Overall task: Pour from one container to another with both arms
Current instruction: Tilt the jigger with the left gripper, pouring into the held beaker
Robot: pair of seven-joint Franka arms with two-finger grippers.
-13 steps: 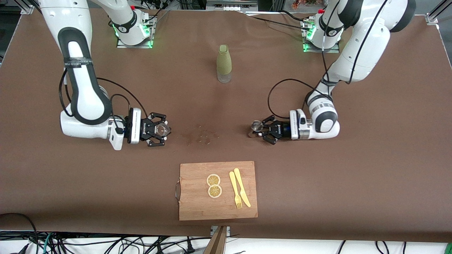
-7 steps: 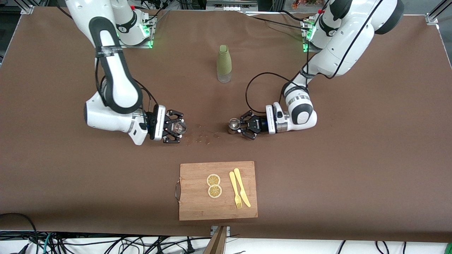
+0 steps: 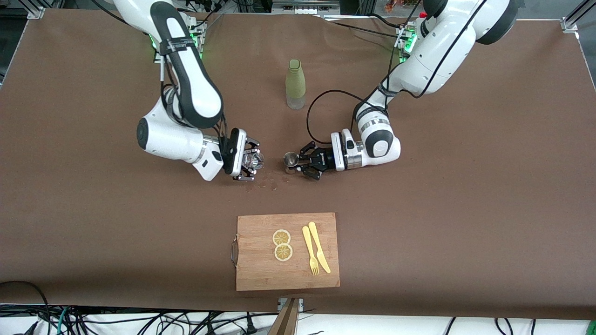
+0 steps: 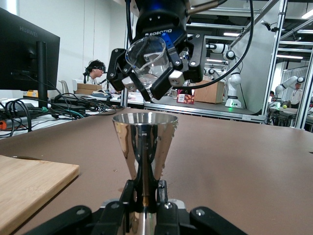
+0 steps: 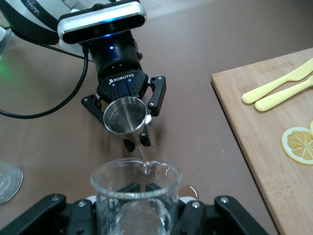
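Observation:
My right gripper is shut on a clear glass beaker, held over the middle of the table. In the right wrist view the beaker sits upright between the fingers. My left gripper is shut on a small steel jigger, facing the beaker a short gap away. The left wrist view has the jigger clamped at its waist, with the beaker tilted a little and higher than the jigger's rim. From the right wrist view the jigger shows its open mouth.
A green bottle stands between the two bases. A wooden cutting board lies nearer the camera, carrying two lemon slices and a yellow fork and knife. Small specks mark the cloth under the grippers.
Both arms have swung inward toward the table's middle, each carrying its container. The gap between beaker and jigger has shrunk from wide to narrow.

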